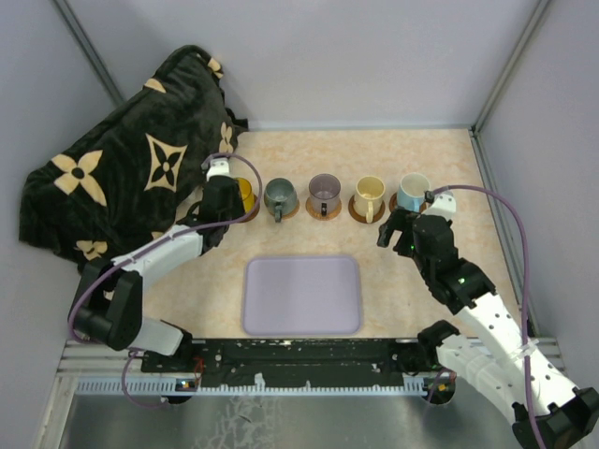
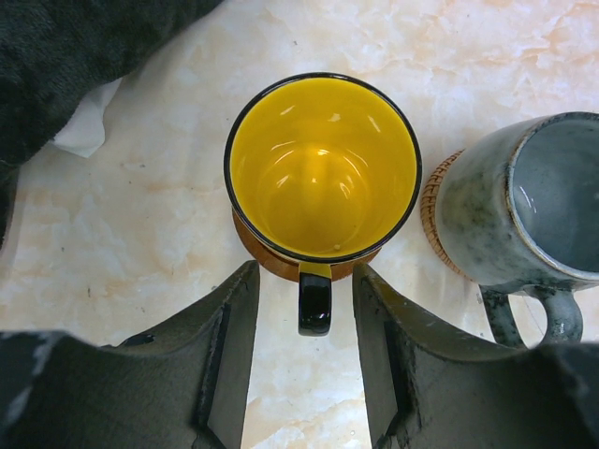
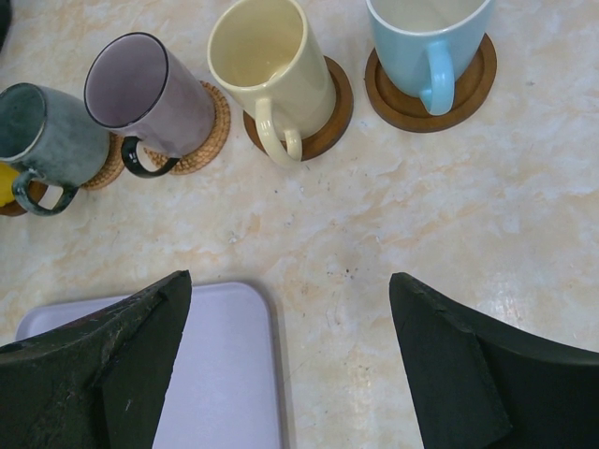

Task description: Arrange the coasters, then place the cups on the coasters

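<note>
Nearest, the lavender tray point(image 1: 301, 296) lies on the marbled beige tabletop point(image 1: 412, 281); the right wrist view cuts it off. The right gripper point(image 3: 290, 285) gapes wide over bare table, holding nothing. The left gripper point(image 2: 306, 281) stands partly open, fingers either side of the yellow cup point(image 2: 323, 168) handle, not touching it. From above it hides most of that cup. Rightward stand the grey-green cup point(image 1: 279, 195), purple-grey cup point(image 1: 324, 192), cream cup point(image 1: 369, 194) and blue cup point(image 1: 413, 189), all on coasters point(image 3: 468, 89) showing only as rims. A dark flowered blanket point(image 1: 131, 168) is heaped far left, against pale grey walls point(image 1: 356, 56).
</note>
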Tool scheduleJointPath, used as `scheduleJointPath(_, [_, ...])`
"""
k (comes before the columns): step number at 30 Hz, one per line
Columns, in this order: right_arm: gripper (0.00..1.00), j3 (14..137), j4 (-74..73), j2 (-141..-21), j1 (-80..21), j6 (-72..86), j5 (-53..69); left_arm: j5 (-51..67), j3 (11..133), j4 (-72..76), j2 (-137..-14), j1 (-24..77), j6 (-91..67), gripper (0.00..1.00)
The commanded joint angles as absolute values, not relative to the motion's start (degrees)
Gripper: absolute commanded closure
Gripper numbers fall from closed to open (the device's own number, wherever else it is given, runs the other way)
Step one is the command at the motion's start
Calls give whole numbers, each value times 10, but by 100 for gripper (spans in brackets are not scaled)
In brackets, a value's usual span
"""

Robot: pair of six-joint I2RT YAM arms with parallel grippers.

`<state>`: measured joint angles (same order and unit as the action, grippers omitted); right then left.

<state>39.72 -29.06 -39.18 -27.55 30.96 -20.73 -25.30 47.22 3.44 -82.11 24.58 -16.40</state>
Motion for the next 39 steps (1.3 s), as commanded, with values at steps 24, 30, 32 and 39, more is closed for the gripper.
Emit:
scheduleJointPath(24, [1,470,-345,-317,-241,310,-468,-299,475,-239,-392,235,-139,0])
scheduleJointPath(30, [1,472,-386,-230,-240,313,-517,-311,498,-297,-347,236,-144,0])
scheduleJointPath(32, [1,472,-391,-214,-240,313,-512,-307,504,-309,-328,236,-138,0])
scheduleJointPath(39, [1,470,-427,-217,-240,350,-503,-330,550,-388,-306,236,-105,0])
